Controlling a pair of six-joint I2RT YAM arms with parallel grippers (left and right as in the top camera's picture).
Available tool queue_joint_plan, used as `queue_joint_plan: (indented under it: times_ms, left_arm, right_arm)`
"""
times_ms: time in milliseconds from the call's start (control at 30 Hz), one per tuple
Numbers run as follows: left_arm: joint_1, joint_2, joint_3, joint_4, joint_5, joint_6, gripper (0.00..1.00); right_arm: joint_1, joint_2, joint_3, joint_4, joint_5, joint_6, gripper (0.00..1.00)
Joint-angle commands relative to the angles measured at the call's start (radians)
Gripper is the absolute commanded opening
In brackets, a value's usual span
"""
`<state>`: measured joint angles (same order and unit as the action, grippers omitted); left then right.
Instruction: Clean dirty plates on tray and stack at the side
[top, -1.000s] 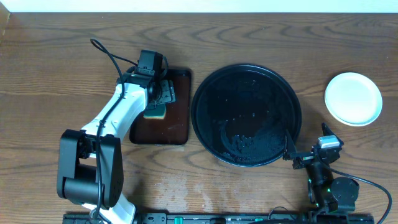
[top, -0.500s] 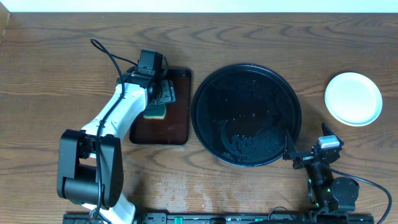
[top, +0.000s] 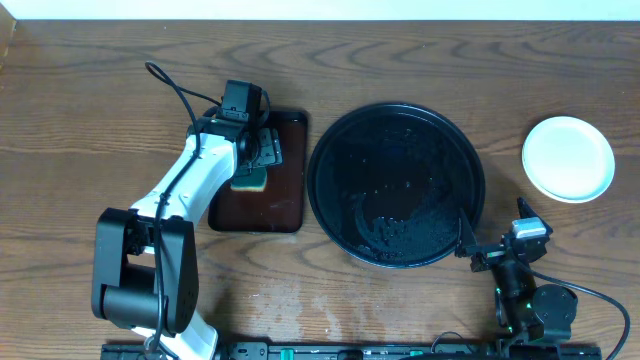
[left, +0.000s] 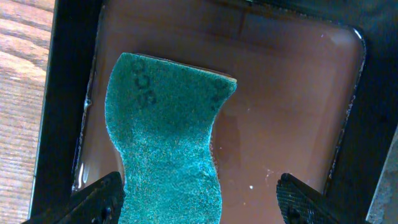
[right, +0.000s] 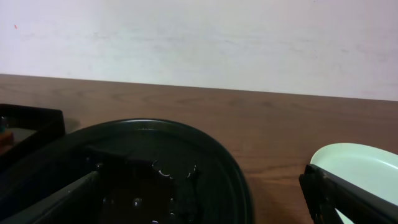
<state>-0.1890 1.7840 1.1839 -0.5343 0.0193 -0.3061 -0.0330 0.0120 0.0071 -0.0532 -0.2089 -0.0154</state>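
The black tray holds no plates now, only wet streaks and droplets on its floor, so the cleaning looks done. The plates sit on the bare table to the right of the tray, well clear of its rim. From above they read as one pale disc, so how many are stacked cannot be told. Left of the tray lies a smaller brown tray with a green sponge resting flat in it. The left gripper hangs over the sponge, jaws wide apart and gripping nothing. The right gripper sits by the black tray's near right rim, spread fully and empty. Nothing blocks either arm, and little seems left beyond pulling back.
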Motion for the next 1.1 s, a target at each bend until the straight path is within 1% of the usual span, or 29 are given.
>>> queue_joint_plan:
  times_ms: [0,300,433,567,700,867,1067]
  left_arm:
    - [0.002,0.01,-0.006,-0.002,-0.013,0.01,0.8]
    - [0.002,0.007,-0.006,-0.002,-0.013,0.01,0.8]
    - [0.004,-0.052,-0.006,-0.002,-0.014,0.011,0.79]
    - [0.004,-0.191,-0.006,0.03,-0.014,0.011,0.79]
    - [0.004,-0.356,-0.006,0.072,-0.074,0.01,0.8]
    - [0.006,-0.562,-0.012,0.068,-0.169,0.011,0.8]
    - [0.074,-0.812,-0.101,0.019,-0.173,0.01,0.8]
  right_arm:
    - [0.008,-0.007,-0.002,-0.003,0.002,-0.001,0.99]
    - [0.008,-0.007,-0.002,-0.003,0.002,0.0,0.99]
    - [0.008,-0.007,-0.002,-0.003,0.002,0.0,0.99]
    - [0.008,-0.007,-0.002,-0.004,0.002,0.0,0.99]
    - [0.008,-0.007,-0.002,-0.004,0.002,0.0,0.99]
    - [0.008,-0.007,-0.002,-0.004,0.002,-0.001,0.99]
    - [0.008,-0.007,-0.002,-0.004,0.002,-0.001,0.99]
